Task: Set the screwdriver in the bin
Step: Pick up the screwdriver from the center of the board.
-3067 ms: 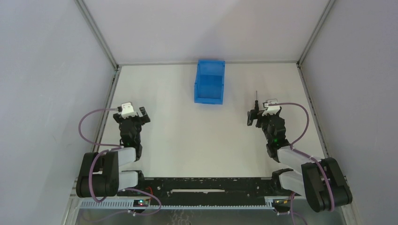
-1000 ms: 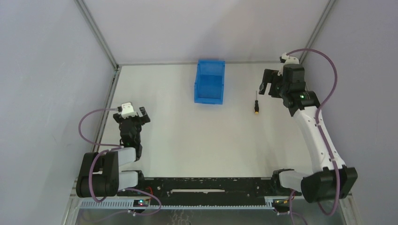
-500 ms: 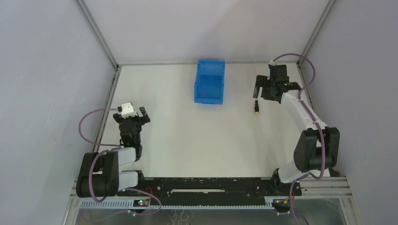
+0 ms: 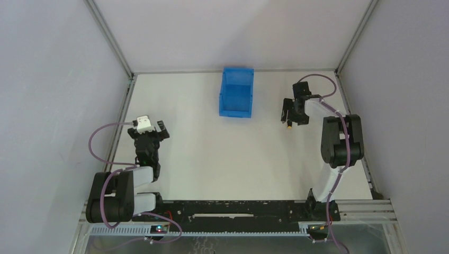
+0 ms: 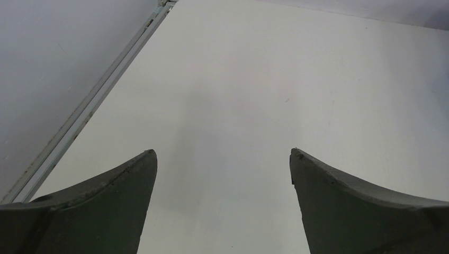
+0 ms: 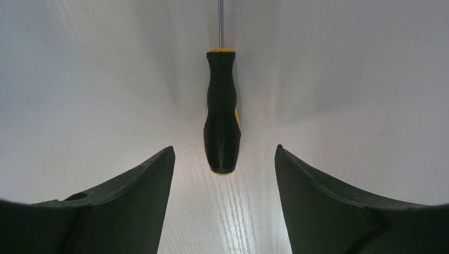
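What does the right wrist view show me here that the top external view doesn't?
Only the right wrist: the screwdriver in detail, black handle with yellow collar, its butt end between the open fingers of the right gripper, neither touching it. Only the top external: the blue bin, left of the screwdriver and apart from it, and the left gripper far off. Both: the right gripper low over the screwdriver, which lies outside the bin.
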Controlling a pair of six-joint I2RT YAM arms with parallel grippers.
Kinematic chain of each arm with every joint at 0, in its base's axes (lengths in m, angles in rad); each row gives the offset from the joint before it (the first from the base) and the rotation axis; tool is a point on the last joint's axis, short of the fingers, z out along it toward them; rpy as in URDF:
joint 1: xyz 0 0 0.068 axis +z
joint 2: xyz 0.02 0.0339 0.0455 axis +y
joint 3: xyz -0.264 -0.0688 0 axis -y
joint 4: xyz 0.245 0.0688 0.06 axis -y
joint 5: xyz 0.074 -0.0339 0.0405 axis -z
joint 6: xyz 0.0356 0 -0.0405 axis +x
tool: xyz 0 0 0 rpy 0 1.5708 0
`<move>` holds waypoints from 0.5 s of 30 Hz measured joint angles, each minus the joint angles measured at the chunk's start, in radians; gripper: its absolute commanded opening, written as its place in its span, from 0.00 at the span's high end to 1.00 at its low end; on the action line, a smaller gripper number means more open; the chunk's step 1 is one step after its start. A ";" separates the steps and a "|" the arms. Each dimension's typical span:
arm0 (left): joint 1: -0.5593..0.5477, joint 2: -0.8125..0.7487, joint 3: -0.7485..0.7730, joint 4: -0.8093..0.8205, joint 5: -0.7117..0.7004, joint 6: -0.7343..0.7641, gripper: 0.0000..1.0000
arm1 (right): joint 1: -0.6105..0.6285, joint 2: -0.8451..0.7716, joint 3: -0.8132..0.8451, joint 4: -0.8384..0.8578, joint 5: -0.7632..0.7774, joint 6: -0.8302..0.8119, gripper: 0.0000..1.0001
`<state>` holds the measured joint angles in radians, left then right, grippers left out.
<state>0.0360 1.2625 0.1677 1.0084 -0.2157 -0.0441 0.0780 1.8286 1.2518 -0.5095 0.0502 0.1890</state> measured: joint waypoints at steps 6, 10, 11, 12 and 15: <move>0.000 0.000 0.000 0.000 0.000 0.000 0.00 | 0.000 0.066 0.000 0.015 0.000 0.000 0.35; 0.000 0.000 0.000 0.000 0.000 0.000 0.00 | 0.000 0.083 0.008 0.023 0.007 0.000 0.44; 0.000 0.000 0.000 0.000 0.000 0.000 0.00 | 0.000 0.085 0.010 0.024 0.008 0.000 0.45; 0.000 0.000 0.000 0.000 0.000 0.000 0.00 | 0.000 0.087 0.013 0.024 0.009 0.000 0.45; 0.000 0.000 0.000 0.000 0.000 0.000 0.00 | 0.000 0.092 0.019 0.026 0.009 -0.001 0.51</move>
<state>0.0360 1.2625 0.1677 1.0084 -0.2157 -0.0441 0.0780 1.9209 1.2709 -0.4839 0.0593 0.1879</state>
